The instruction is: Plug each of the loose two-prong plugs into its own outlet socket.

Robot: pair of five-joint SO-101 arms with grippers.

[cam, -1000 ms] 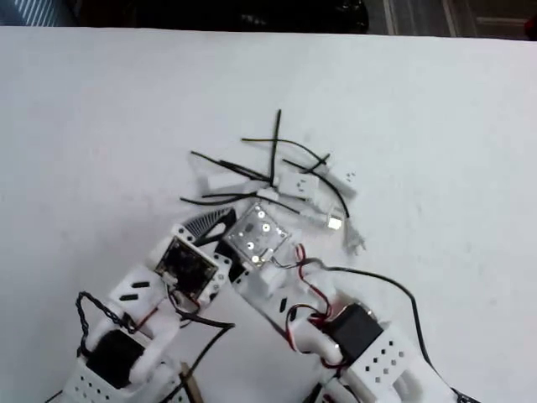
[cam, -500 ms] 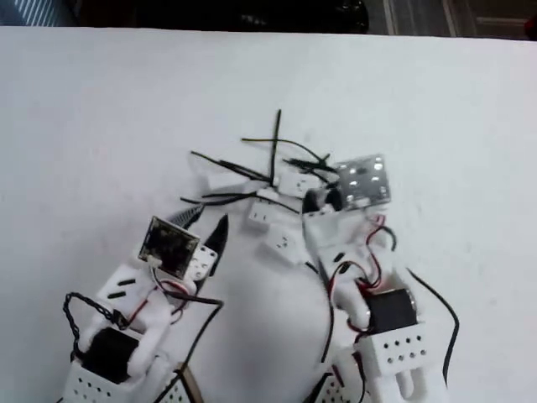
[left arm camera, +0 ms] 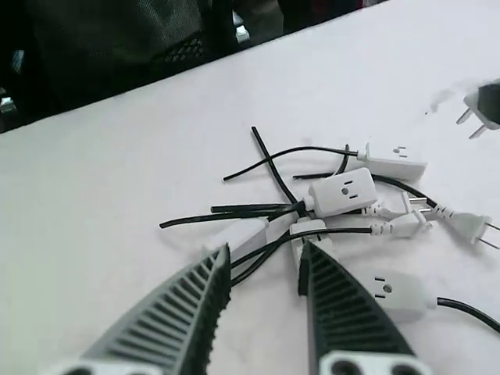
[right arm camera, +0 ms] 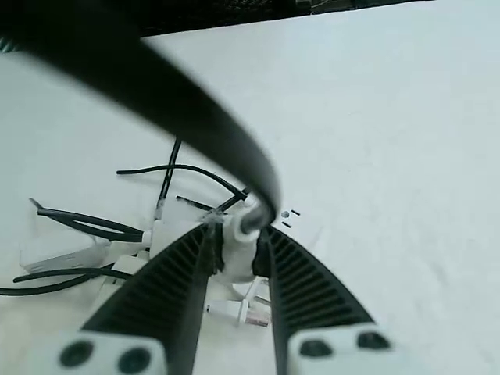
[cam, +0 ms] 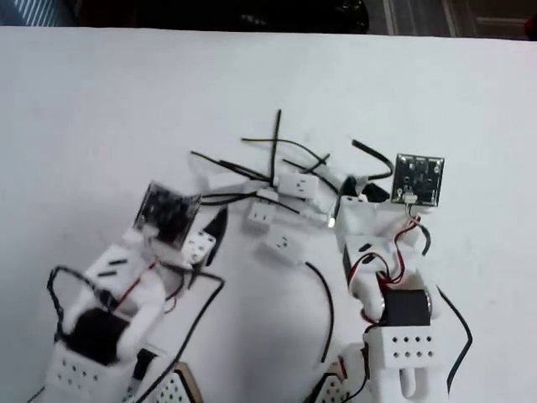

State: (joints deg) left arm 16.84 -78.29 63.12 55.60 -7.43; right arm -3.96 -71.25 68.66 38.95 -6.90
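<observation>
White plastic made the plug hard and light, and its black cord was bendy and could tug it sideways. The right gripper was squeezed tight on the plug's body, right of the middle in the high view, just beside the pile of sockets. That body looked like the best spot to hold, since the thin prongs could bend and had to be free to go in. The left gripper hung open and held nothing, lower left of the pile. One socket faced up near it.
</observation>
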